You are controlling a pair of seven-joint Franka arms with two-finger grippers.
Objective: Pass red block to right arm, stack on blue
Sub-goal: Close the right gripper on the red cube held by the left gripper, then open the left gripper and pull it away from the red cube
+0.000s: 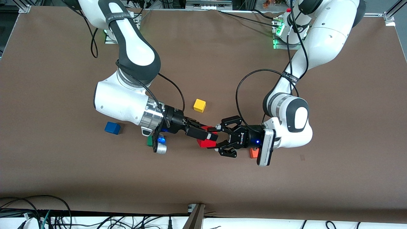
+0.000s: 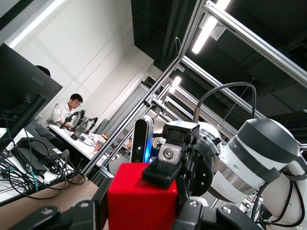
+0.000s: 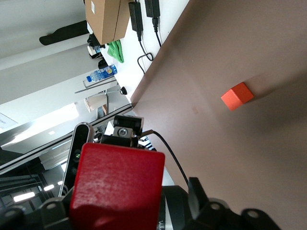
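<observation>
Both claws are meeting above the worktop [image 1: 203, 184]. The right claw [image 1: 212, 136] is pinching the red block [image 1: 206, 143]. The left claw [image 1: 218, 140] is spreading wide around it.

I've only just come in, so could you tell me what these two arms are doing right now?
The two arms meet over the middle of the table for a handover. The red block is up in the air between both claws: the right claw is shut on it, and the left claw sits around it too, fingers spread wide. The blue cube waits on the table toward the right arm's end, nothing stacked on it yet.
</observation>
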